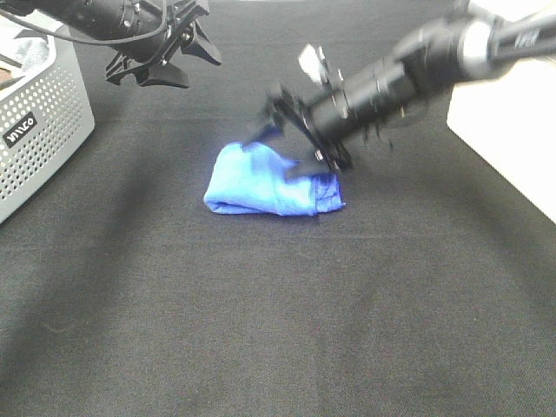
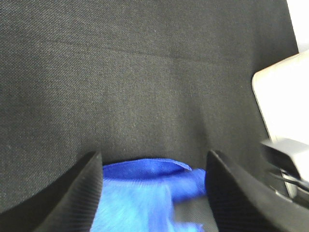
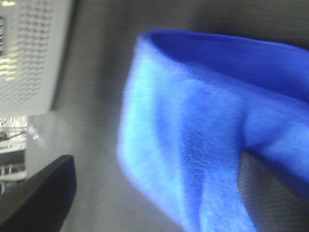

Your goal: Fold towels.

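The royal-blue towel [image 1: 271,184] lies bunched and partly folded on the black table, near the middle. My right gripper [image 1: 285,149] reaches in from the upper right, blurred with motion. Its jaws are spread right over the towel's far edge. In the right wrist view the towel [image 3: 193,145] fills the frame and both dark fingers show, one of them over it. My left gripper [image 1: 201,73] hangs open and empty at the upper left, apart from the towel. In the left wrist view [image 2: 154,157] its jaws frame the towel [image 2: 140,193].
A grey perforated basket [image 1: 39,130] stands at the left edge, with grey cloth in it; it also shows in the right wrist view [image 3: 29,53]. A white surface [image 1: 508,148] borders the table at the right and shows in the left wrist view [image 2: 285,106].
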`<action>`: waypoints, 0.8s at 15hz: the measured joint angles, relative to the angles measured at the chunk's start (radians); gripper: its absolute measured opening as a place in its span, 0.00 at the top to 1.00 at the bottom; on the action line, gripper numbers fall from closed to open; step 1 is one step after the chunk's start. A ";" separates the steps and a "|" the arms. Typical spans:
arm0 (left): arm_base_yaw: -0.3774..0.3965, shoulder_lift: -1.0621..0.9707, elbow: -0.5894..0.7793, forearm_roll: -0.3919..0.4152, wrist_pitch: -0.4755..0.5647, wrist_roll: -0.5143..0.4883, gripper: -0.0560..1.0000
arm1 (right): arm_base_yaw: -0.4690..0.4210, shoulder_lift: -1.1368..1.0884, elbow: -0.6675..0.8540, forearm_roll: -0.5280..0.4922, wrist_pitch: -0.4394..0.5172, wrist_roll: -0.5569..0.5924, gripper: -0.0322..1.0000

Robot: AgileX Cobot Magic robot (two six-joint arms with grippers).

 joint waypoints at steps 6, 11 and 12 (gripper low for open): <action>0.000 0.000 0.000 0.027 0.026 0.000 0.38 | -0.111 0.008 0.000 -0.042 0.000 0.000 0.15; 0.000 -0.016 0.000 0.069 0.060 0.000 0.38 | -0.116 -0.043 0.000 -0.186 0.017 0.003 0.15; 0.000 -0.033 0.000 0.091 0.078 0.000 0.38 | -0.117 -0.086 0.000 -0.243 0.022 0.019 0.15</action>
